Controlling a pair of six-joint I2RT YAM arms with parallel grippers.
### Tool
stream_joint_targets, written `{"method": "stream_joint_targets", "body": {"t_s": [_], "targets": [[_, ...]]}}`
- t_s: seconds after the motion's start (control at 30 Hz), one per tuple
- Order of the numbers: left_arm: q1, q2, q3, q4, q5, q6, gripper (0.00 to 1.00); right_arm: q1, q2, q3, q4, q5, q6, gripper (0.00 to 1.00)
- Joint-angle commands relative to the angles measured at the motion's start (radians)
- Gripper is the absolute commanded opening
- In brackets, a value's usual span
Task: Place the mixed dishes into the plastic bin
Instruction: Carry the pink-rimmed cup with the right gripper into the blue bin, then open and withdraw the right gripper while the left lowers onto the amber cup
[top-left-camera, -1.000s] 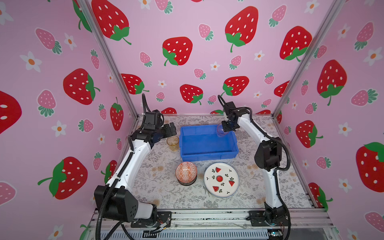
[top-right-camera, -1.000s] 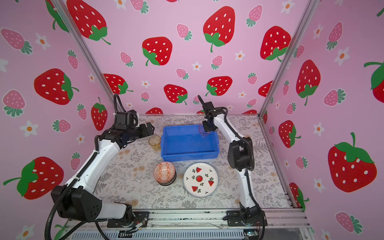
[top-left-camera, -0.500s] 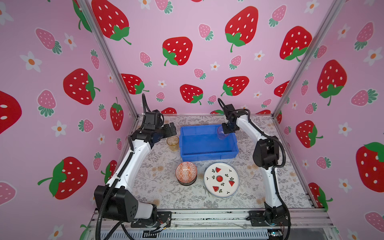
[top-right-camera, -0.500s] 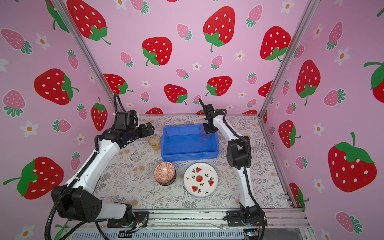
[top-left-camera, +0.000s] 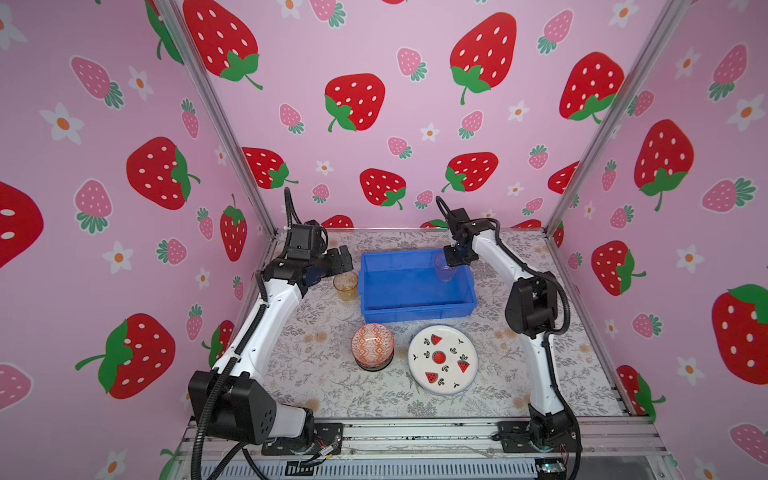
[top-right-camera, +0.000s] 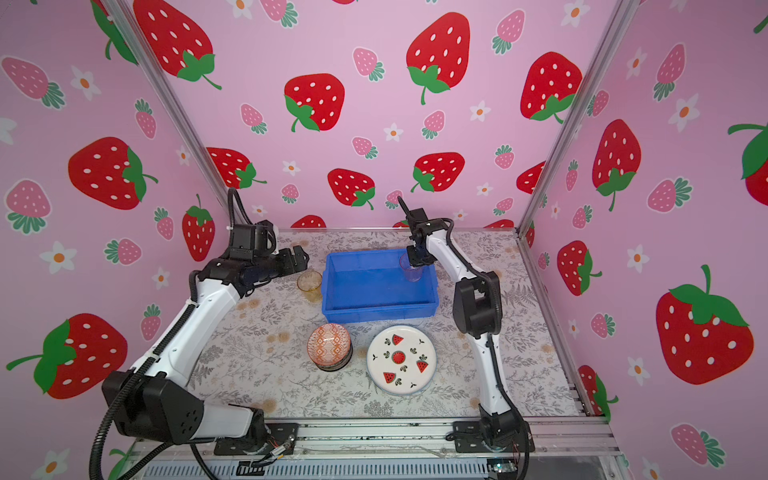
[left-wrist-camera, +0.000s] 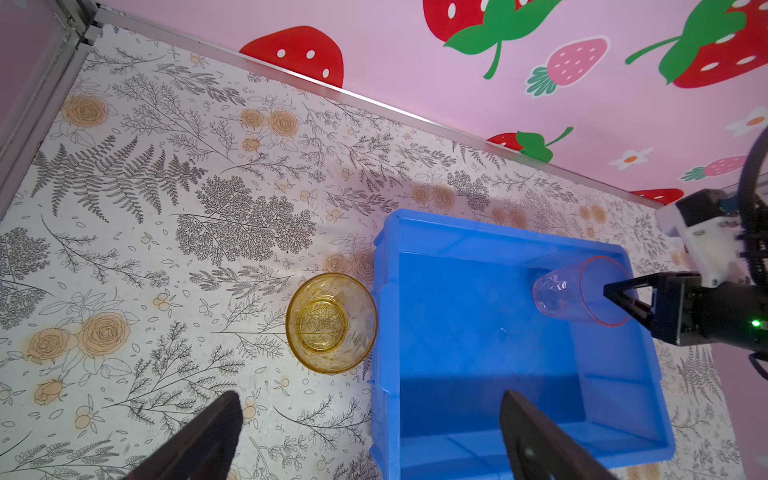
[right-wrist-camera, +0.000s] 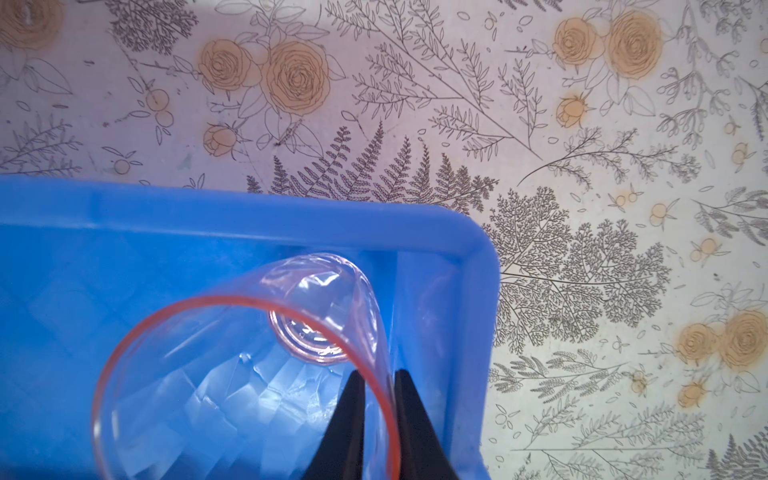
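Observation:
The blue plastic bin (top-left-camera: 415, 309) (top-right-camera: 380, 311) stands at the back middle of the table. A clear pink tumbler (top-left-camera: 444, 268) (left-wrist-camera: 577, 295) (right-wrist-camera: 249, 374) leans tilted in its far right corner, base down near the bin floor. My right gripper (right-wrist-camera: 377, 372) (top-left-camera: 451, 262) straddles the tumbler's rim, its fingers slightly parted with a thin gap beside the wall. An amber tumbler (top-left-camera: 345, 286) (left-wrist-camera: 331, 322) stands upright just left of the bin. My left gripper (left-wrist-camera: 370, 399) (top-left-camera: 345, 254) hangs wide open above it, holding nothing.
An orange patterned bowl (top-left-camera: 372, 345) sits stacked on a dark bowl in front of the bin. A watermelon-print plate (top-left-camera: 442, 358) lies to its right on another plate. The pink back wall and metal posts close in behind the bin.
The right gripper's fingers have eased slightly apart on the pink tumbler's rim, and the tumbler sits a little lower in the bin. The left arm has not moved.

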Motion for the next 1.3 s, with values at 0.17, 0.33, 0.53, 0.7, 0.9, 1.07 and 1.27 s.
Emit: {"method": "stream_joint_targets", "body": {"t_s": [0.17,0.33,0.53,0.7,0.9,1.07,1.27], "targets": [[0.001,0.014,0.006,-0.018,0.001,-0.006,0.99,-0.003,0.007,0.043,0.003,0.02,0.0,0.28],[0.001,0.032,0.021,-0.04,-0.002,-0.01,0.99,-0.003,-0.026,0.055,-0.002,0.036,0.0,0.37],[0.001,0.033,0.026,-0.055,-0.044,-0.019,0.99,-0.002,-0.11,0.053,-0.012,0.058,-0.005,0.54],[0.006,0.043,0.034,-0.079,-0.085,-0.03,0.99,-0.002,-0.22,-0.005,0.001,0.053,-0.008,0.75],[0.007,0.089,0.051,-0.115,-0.126,-0.039,0.94,-0.003,-0.375,-0.149,0.051,0.007,-0.014,0.95],[0.007,0.158,0.055,-0.135,-0.169,-0.07,0.89,-0.014,-0.514,-0.362,0.146,-0.062,-0.024,0.97],[0.009,0.264,0.08,-0.155,-0.177,-0.116,0.84,-0.066,-0.648,-0.587,0.231,-0.138,-0.034,0.97]]}}
